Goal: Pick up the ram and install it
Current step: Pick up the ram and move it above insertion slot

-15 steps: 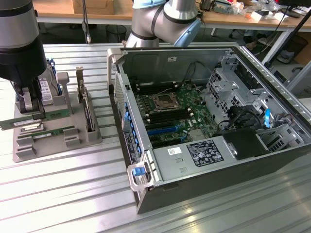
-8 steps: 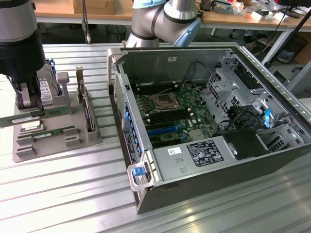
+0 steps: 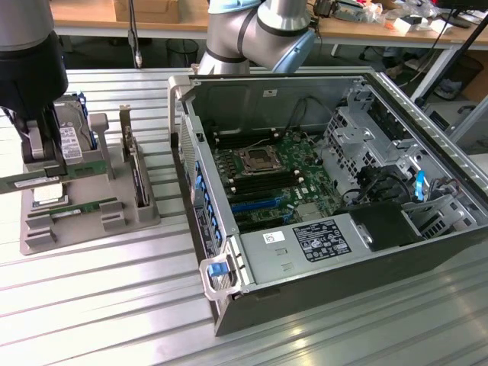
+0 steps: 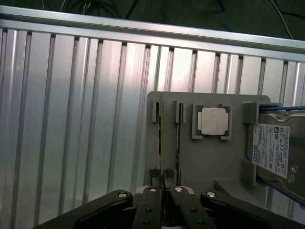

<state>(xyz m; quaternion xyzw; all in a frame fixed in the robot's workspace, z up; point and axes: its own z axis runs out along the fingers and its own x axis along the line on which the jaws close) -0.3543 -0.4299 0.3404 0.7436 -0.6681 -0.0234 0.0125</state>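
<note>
Exterior view: the ram (image 3: 34,182) is being clamped by the gripper (image 3: 38,162) at the holder (image 3: 80,229), well apart from the case (image 3: 252,95). Wrist view: the ram is being pinched edge-on between the fingers (image 4: 151,210). Installation is judged outstanding.

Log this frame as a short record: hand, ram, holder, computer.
hand: shut on one ram stick, at the gray holder
held ram stick: seen edge-on; lifted above the holder
other ram stick: in the holder, apart from the hand
also in holder: processor chip, hard drive
computer case: open, on the exterior view's right of the holder
</note>
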